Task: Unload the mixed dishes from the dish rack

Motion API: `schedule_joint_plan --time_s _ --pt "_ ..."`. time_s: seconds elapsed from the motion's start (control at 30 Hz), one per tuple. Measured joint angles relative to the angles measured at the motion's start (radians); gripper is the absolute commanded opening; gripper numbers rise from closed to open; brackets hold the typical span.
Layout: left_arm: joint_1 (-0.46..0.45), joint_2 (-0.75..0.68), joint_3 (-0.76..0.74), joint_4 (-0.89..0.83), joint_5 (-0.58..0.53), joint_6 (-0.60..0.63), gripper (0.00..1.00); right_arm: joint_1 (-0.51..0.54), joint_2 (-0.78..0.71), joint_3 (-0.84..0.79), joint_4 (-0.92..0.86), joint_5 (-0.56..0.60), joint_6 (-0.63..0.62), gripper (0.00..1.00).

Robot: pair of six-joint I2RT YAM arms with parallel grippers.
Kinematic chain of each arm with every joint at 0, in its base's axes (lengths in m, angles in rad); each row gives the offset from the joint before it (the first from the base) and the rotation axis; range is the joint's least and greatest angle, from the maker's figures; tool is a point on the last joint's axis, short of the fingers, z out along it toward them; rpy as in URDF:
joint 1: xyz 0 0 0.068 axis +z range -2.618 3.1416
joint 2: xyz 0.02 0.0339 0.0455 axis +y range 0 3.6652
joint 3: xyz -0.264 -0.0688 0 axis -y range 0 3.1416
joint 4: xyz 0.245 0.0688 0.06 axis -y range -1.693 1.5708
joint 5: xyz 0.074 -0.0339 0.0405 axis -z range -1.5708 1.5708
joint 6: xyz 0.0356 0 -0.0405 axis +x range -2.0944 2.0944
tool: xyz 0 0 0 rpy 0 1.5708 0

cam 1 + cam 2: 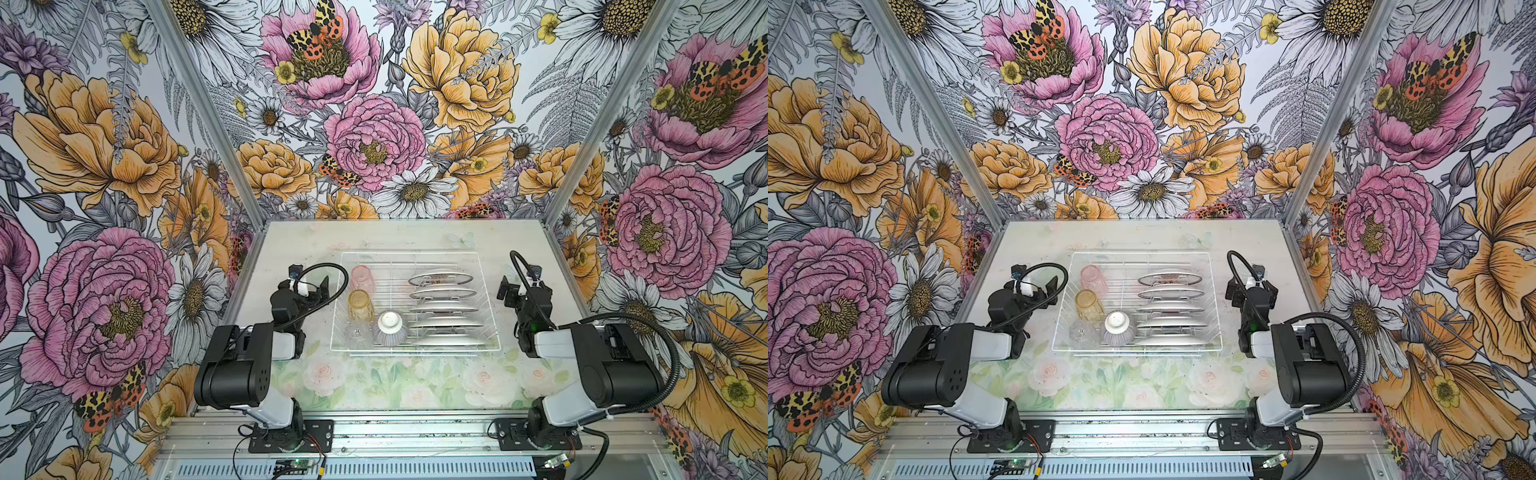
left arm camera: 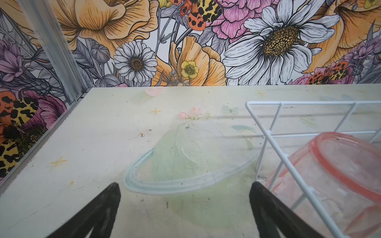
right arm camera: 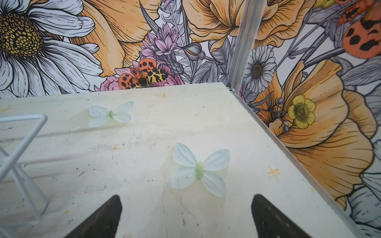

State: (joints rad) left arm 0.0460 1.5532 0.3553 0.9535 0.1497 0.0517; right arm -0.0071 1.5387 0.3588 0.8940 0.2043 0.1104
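Symmetrically, left gripper (image 2: pixel 184 186) and right gripper (image 3: pixel 185 197) low flanking the dish rack (image 1: pixel 415 252), facing forward, spread wide, empty.

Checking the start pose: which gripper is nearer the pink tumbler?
Left. The left gripper sits open just outside the rack's left side, beside the pink tumbler; the right gripper is open beyond the rack's right side, past the plates.

Tabletop (image 1: pixel 291 245): pale, scuffed, dark specks. Faded roses (image 1: pixel 322 376) printed along near edge. Two pale butterfly motifs (image 3: pixel 199 170) toward far right corner. Floral wallpaper (image 1: pixel 374 137) with moths on three walls. Aluminium corner posts (image 1: pixel 199 112). Front rail (image 1: pixel 415 432) aluminium; small circuit board (image 1: pixel 291 462) below, green light on.
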Motion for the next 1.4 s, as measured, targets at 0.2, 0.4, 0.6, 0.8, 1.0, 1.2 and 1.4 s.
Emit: schedule_joint_plan --time_s 0.2,0.4,0.6,0.8,1.0,1.2,1.4 --pt "0.0 0.0 0.0 0.0 0.0 0.0 0.99 0.0 0.0 0.0 0.0 0.0 0.0 0.99" --pt "0.003 0.0 0.0 0.0 0.001 0.0 0.99 0.0 0.0 0.0 0.0 0.0 0.0 1.0" --pt "0.005 0.0 0.0 0.0 0.003 0.0 0.99 0.0 0.0 0.0 0.0 0.0 0.0 0.99" --pt "0.01 0.0 0.0 0.0 0.041 -0.001 0.81 0.0 0.0 0.0 0.0 0.0 0.0 0.9" --pt "0.022 -0.017 0.028 -0.08 0.048 -0.015 0.6 -0.001 0.0 0.0 -0.003 -0.007 -0.003 0.84" --pt "-0.009 -0.175 0.28 -0.493 0.03 -0.016 0.41 -0.015 -0.108 0.035 -0.157 -0.007 0.01 0.79" --pt "-0.205 -0.292 0.544 -0.822 -0.046 -0.019 0.42 -0.019 -0.386 0.142 -0.438 -0.035 -0.015 0.77"
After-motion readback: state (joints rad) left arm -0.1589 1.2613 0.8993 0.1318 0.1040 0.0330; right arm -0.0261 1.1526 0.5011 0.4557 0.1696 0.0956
